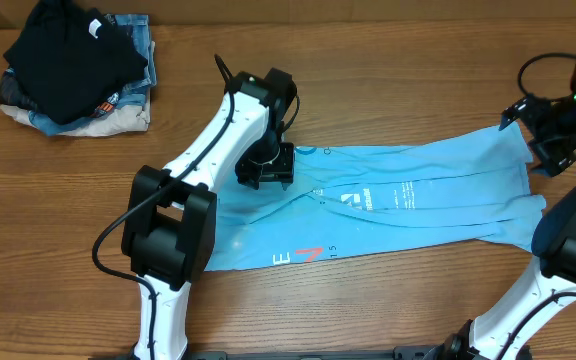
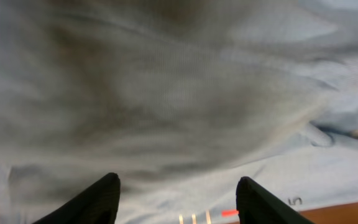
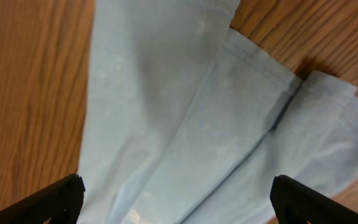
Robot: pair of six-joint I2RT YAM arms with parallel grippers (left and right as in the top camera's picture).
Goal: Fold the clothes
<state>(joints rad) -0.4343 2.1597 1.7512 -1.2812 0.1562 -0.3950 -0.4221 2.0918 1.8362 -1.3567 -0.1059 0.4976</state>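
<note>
While the overhead view looks down, the sky-blue T-shirt [image 1: 418, 195] lies in a long band across the wooden table [image 1: 368, 90], from 9 to 3 o'clock. The left gripper [image 1: 265, 168] is at its 10 o'clock corner and the right gripper [image 1: 553, 150] at 2 o'clock. Left wrist view — fingers [image 2: 98, 199] apart, nothing pinched. Right wrist view — fingers [image 3: 55, 199] spread wide over the hem.

Rumpled, shadowed sky-blue T-shirt [image 2: 185, 93] fills nearly the whole view (a red-orange mark [image 2: 230, 213] peeks at the bottom edge). The left gripper [image 2: 180, 202] holds its black fingers [image 2: 101, 199] apart over it.
</note>
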